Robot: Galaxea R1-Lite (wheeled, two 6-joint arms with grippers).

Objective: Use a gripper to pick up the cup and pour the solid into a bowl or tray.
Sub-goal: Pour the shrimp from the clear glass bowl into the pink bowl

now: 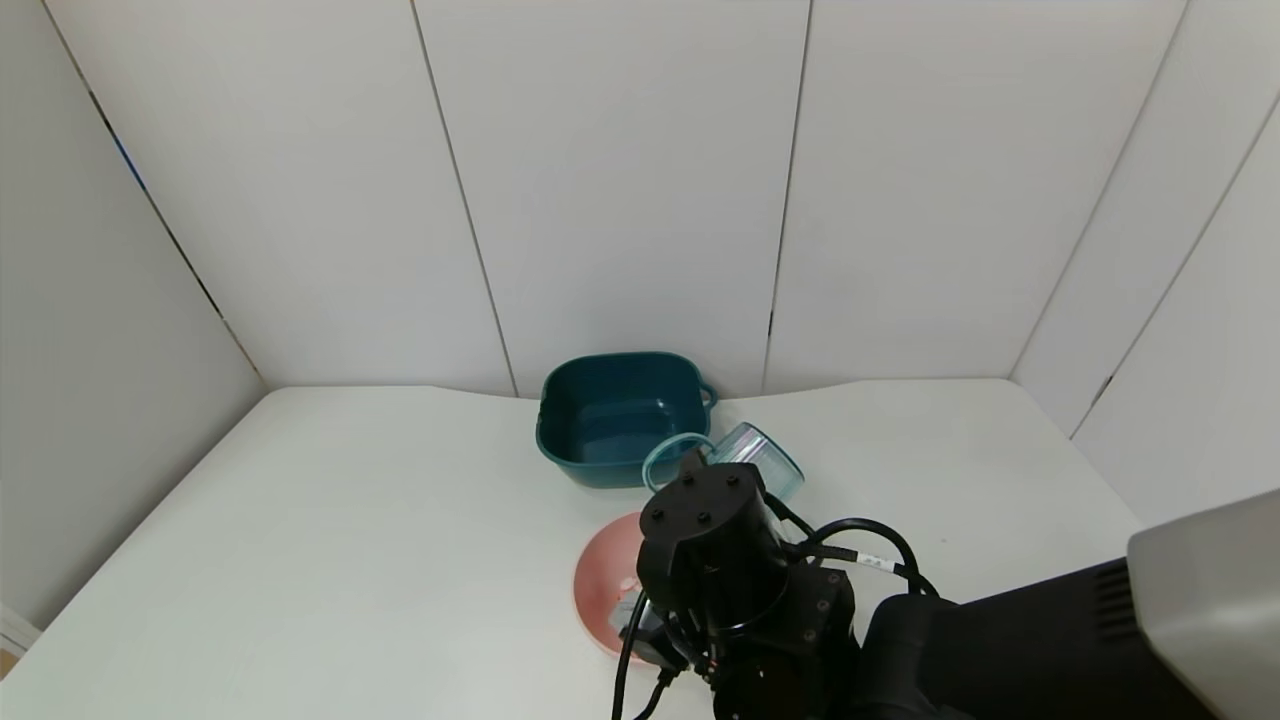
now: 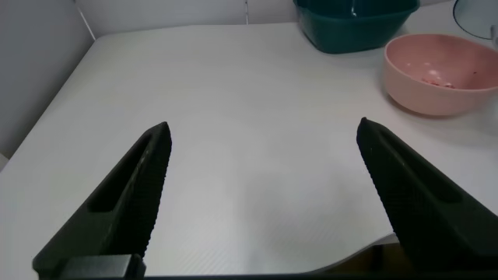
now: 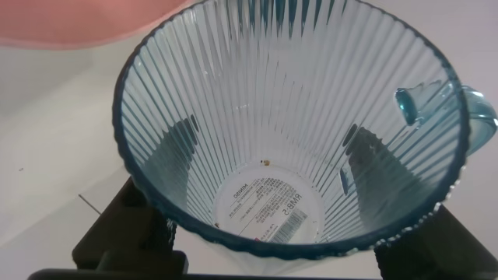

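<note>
My right gripper (image 1: 712, 478) is shut on the light-blue ribbed cup (image 1: 762, 458) and holds it tipped on its side, above the far rim of the pink bowl (image 1: 597, 580). In the right wrist view the cup (image 3: 288, 93) is nearly empty, with its label on the bottom and one small crumb; dark fingers (image 3: 177, 144) show through its wall on both sides. A few red and white pieces of the solid (image 2: 436, 75) lie in the pink bowl (image 2: 436, 93). My left gripper (image 2: 264, 132) is open and empty above bare table, well away from the bowl.
A dark teal square tub (image 1: 610, 410) with a handle stands just behind the cup against the back wall; it also shows in the left wrist view (image 2: 354, 23). White walls close in the white table (image 1: 350, 520) on three sides.
</note>
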